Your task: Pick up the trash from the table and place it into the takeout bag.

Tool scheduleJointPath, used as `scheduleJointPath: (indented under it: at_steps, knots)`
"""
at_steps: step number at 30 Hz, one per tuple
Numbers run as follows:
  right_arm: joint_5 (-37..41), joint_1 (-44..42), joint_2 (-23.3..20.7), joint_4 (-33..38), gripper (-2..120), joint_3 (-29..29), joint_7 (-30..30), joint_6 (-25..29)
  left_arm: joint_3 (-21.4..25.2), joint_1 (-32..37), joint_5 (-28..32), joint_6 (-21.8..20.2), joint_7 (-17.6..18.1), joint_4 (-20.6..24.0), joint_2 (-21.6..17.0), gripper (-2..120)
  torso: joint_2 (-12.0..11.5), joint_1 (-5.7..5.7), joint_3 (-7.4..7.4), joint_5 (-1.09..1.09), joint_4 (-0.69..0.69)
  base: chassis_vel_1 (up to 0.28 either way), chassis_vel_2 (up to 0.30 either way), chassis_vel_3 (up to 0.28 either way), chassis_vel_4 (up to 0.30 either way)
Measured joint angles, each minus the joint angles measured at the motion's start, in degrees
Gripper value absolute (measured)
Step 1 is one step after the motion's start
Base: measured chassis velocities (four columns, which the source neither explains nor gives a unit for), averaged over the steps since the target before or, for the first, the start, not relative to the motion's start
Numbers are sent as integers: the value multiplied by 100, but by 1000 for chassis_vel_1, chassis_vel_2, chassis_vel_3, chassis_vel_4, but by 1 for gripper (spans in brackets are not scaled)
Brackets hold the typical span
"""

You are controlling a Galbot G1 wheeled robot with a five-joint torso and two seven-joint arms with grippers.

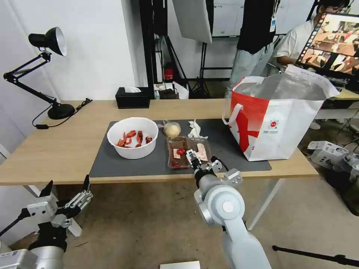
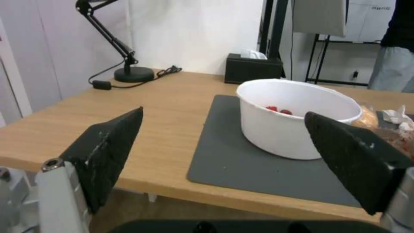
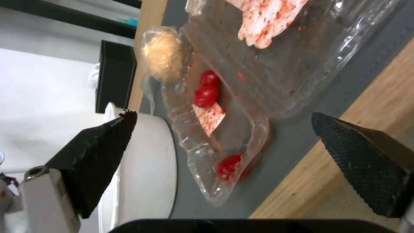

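The clear tray [image 1: 188, 152] lies open on the dark grey mat [image 1: 127, 166], its two halves side by side so that its long axis runs along the table's near edge. It is thin, crinkled plastic holding red scraps and stained bits of paper. Just behind it sit a wrapped beige lump [image 1: 172, 129] and a crumpled white tissue [image 1: 195, 129]. To the left stands a round white bowl [image 1: 132, 137], smooth-walled, with red crayfish shells at the bottom. The takeout bag [image 1: 275, 117] stands upright at the mat's right end, boxy, white with a red panel, its silver-lined mouth open upward.

The right gripper [image 3: 224, 129] hovers at the tray's near edge, its black textured fingers spread wide with nothing between them. The left gripper [image 1: 67, 186] is held in front of the table's front edge, above the height of its top, well left of the bowl, fingers likewise released.

The table [image 1: 56, 149] is light wood on white legs. A black desk lamp [image 1: 45, 71] and a black tissue box [image 1: 132, 97] stand along its far side, before a white wall.
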State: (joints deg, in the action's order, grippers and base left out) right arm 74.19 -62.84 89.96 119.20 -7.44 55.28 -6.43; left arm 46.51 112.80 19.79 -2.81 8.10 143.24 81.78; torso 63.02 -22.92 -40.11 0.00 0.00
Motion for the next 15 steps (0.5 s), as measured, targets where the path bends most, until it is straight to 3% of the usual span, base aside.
scheduleJointPath:
  at_steps: [15]
  knots:
    - [476,101,-2,-160,100,-286,-6,91,2,-14,12,39,0,0,-19,100,0,0,0,0,0,0,0,0,0]
